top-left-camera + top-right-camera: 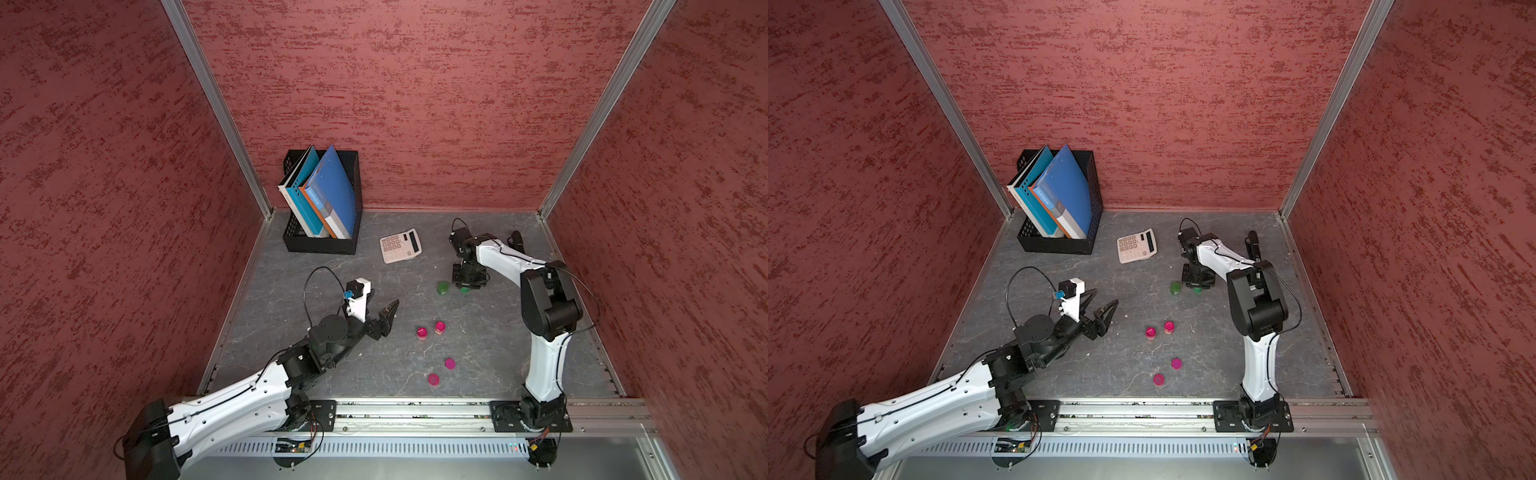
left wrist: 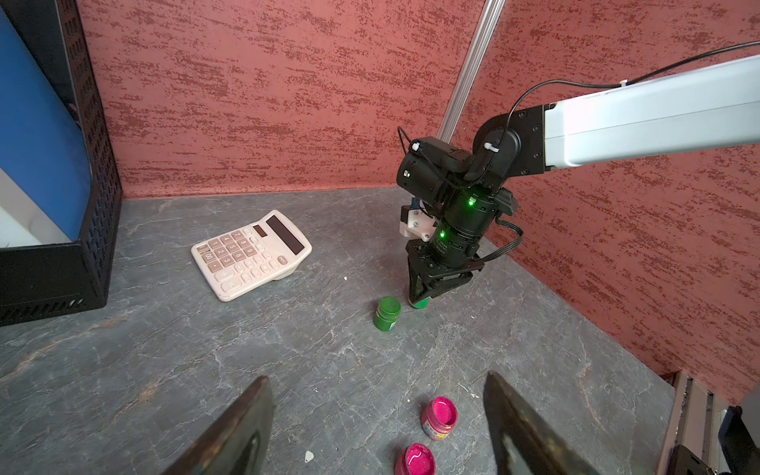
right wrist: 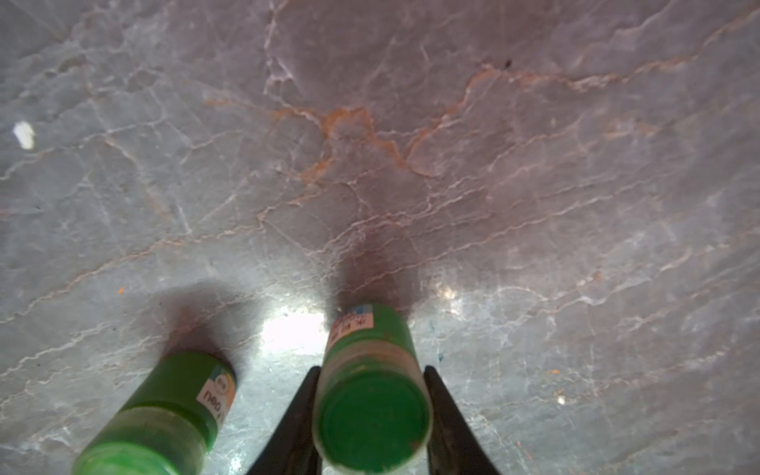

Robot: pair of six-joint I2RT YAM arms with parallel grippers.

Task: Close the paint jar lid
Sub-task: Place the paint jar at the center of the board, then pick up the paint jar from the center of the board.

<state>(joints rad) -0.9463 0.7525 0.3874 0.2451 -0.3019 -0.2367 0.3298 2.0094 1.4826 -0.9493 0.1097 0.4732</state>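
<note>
- Both top views are being lit evenly from above; only faint shadows are being cast on the table (image 1: 353,374).
- The posts (image 1: 218,108) are being slightly bowed by wide-angle distortion.
- In the right wrist view, white glare is being thrown off the table, and dark shadows are being cast behind the jar (image 3: 372,395) and the second jar (image 3: 164,415).
- Both jars are being rendered soft, out of focus.
- In the left wrist view, the fingers (image 2: 234,432) are being blurred.

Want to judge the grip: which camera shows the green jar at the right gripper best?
The right wrist view: the green jar fills the foreground, its top facing the camera, a finger at each side. The left wrist view shows only its base under the right gripper; both top views give a small green speck.
</note>
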